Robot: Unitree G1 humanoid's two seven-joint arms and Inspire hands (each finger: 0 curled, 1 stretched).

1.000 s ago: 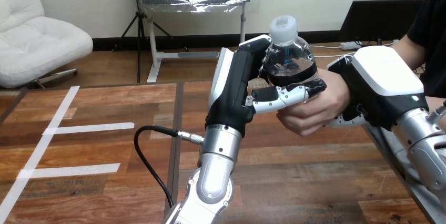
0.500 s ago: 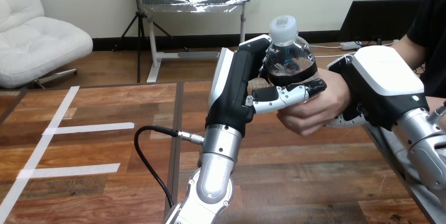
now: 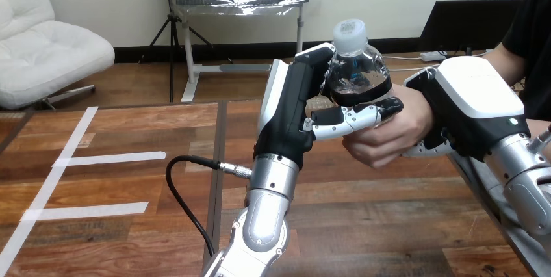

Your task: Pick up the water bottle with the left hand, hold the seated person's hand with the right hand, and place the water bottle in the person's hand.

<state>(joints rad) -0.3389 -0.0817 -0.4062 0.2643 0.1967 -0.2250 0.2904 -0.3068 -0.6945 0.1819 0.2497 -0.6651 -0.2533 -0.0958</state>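
Left hand (image 3: 289, 108) grips bottle (image 3: 356, 72) above person's hand (image 3: 388, 135); right hand (image 3: 469, 105) clasps wrist (image 3: 421, 116); cable (image 3: 188, 160) nearby.

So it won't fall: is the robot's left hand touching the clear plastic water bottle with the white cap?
Touching. In the head view the left hand curls its fingers round the clear plastic water bottle.

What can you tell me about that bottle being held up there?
The bottle is small and looks like clear plastic, with a white cap and a dark band round its middle. It stands upright above the table. The left hand has its fingers curled round it, and the person's hand is closed round its lower part, which is hidden.
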